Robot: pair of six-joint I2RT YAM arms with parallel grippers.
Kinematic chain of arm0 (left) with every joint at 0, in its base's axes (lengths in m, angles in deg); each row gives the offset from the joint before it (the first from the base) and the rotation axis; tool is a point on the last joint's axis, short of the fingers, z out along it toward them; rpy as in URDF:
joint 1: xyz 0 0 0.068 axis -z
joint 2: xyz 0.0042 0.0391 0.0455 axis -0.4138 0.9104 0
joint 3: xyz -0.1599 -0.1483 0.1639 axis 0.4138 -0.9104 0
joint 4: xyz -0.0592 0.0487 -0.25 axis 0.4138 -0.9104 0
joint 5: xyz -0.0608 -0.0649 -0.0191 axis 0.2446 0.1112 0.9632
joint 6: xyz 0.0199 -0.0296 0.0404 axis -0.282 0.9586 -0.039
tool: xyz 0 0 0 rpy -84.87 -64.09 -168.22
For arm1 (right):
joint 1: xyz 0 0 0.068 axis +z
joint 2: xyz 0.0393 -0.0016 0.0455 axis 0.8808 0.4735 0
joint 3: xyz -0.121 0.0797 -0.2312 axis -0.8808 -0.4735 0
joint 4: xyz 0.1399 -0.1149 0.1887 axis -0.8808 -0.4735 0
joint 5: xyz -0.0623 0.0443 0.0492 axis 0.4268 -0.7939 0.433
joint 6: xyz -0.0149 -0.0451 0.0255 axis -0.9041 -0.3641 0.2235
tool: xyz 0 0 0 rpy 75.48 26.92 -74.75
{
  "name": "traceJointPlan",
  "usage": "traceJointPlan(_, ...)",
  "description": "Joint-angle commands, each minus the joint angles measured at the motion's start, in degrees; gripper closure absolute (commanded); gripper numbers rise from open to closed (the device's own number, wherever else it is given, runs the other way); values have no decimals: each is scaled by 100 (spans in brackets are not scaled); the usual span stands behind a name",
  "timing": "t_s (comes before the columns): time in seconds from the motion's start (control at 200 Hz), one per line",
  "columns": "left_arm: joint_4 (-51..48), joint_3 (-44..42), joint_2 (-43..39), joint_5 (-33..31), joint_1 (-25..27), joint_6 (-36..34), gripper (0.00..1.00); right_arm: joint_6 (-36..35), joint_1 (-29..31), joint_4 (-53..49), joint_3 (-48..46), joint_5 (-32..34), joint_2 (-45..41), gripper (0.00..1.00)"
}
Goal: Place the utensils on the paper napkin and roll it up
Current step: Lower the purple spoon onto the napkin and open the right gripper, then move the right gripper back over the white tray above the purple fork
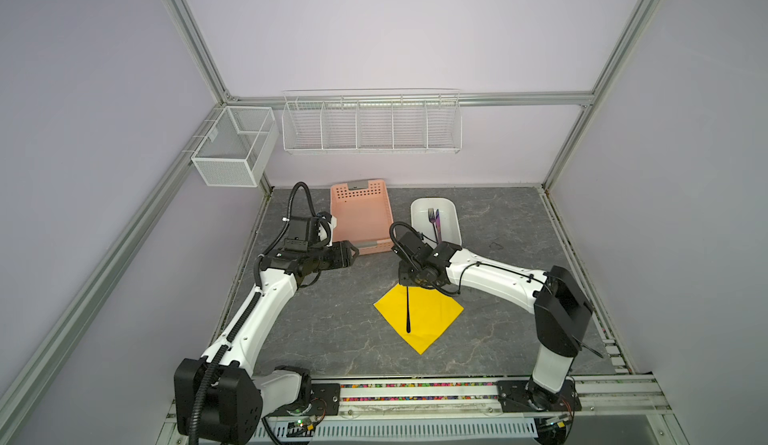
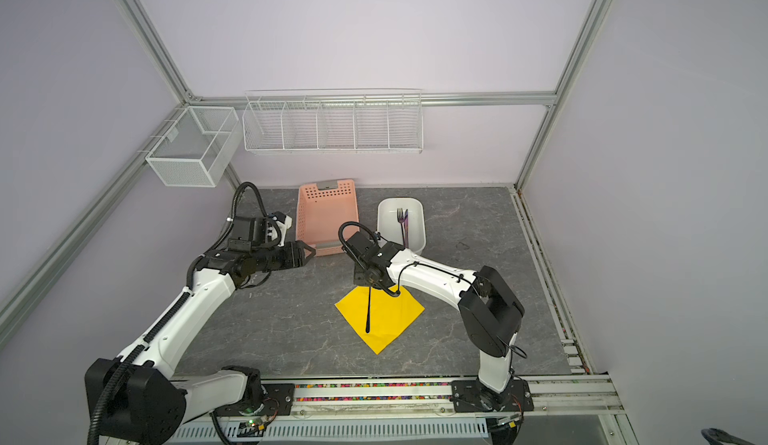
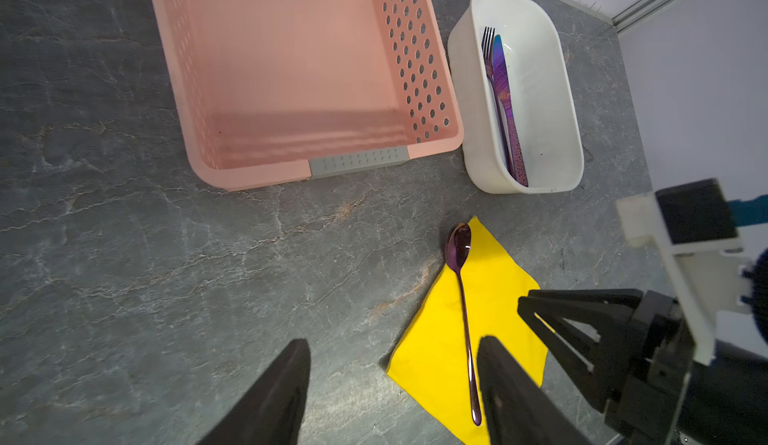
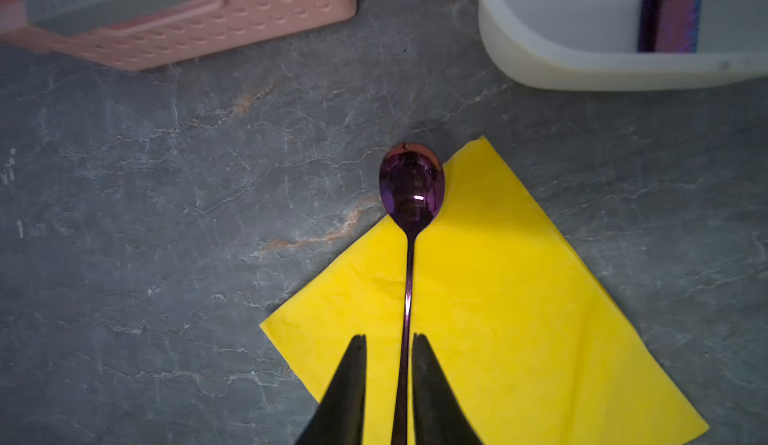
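Observation:
The yellow paper napkin (image 1: pixel 432 318) (image 2: pixel 390 318) lies flat as a diamond on the grey table. A purple spoon (image 4: pixel 411 185) (image 3: pixel 462 293) rests on it, handle toward the front. Its bowl pokes over the napkin's far left edge. My right gripper (image 4: pixel 388 337) hangs just above the handle, open a little. Yellow shows on both sides between its fingers and the handle. The fork (image 3: pixel 489 65) and knife (image 3: pixel 505 102) lie together in the white tub (image 1: pixel 456 225). My left gripper (image 3: pixel 393 340) (image 1: pixel 354 252) is open and empty, hovering beside the pink basket.
The pink perforated basket (image 1: pixel 361 218) (image 3: pixel 291 69) stands at the back, left of the white tub (image 3: pixel 575 139). One white wire rack hangs on the back wall, another on the left wall. Bare grey table (image 1: pixel 332 330) lies left of and in front of the napkin.

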Motion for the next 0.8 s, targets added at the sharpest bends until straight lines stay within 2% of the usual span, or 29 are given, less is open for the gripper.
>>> traceJointPlan(0.0,-59,-73,-72,-86,-32,-147,35,-415,-281,-412,215,30,-174,76)
traceJointPlan(0.395,19,-122,-181,-342,-30,-269,35,-1561,-1667,-828,935,-652,156,76)
traceJointPlan(0.605,238,-218,-421,-404,-29,-319,35,-2131,-2213,-877,1487,-882,727,75)
traceJointPlan(0.795,308,-241,-516,-513,-29,-369,35,-2275,-2549,-859,2000,-1070,1510,76)
